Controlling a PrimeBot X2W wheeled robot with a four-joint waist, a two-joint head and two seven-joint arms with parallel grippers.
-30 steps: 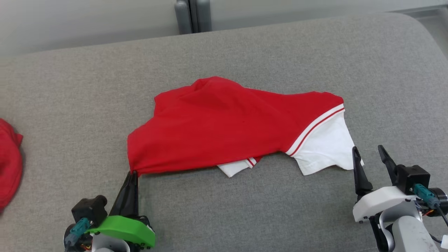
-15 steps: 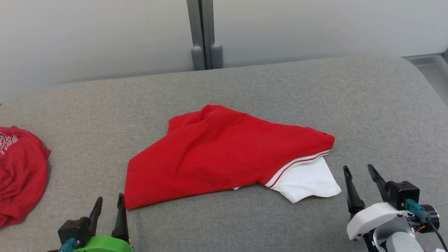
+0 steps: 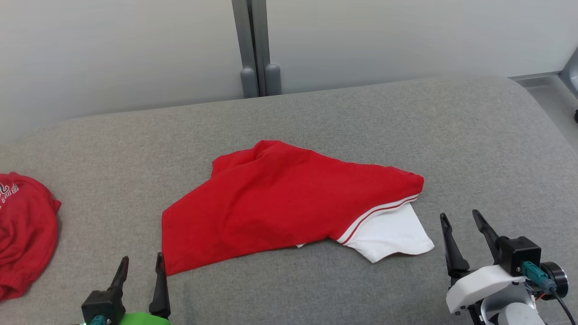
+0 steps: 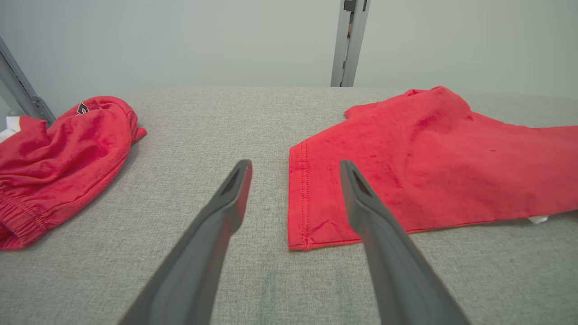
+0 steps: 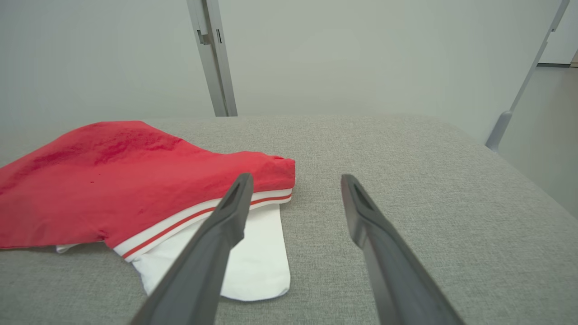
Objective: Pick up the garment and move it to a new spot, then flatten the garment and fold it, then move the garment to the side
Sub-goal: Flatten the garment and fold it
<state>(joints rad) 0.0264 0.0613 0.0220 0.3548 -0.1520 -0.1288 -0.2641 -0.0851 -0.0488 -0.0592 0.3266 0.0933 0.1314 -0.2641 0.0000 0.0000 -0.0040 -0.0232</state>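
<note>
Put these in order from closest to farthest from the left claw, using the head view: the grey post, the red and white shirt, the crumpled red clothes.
From the left claw:
1. The red and white shirt, its corner just to the claw's right.
2. The crumpled red clothes, off to the left.
3. The grey post, behind the far edge.

We note a red shirt (image 3: 271, 198), white sleeve (image 3: 393, 234) with red stripe, grey fabric surface (image 3: 406, 126), second red garment (image 3: 22, 230).
</note>
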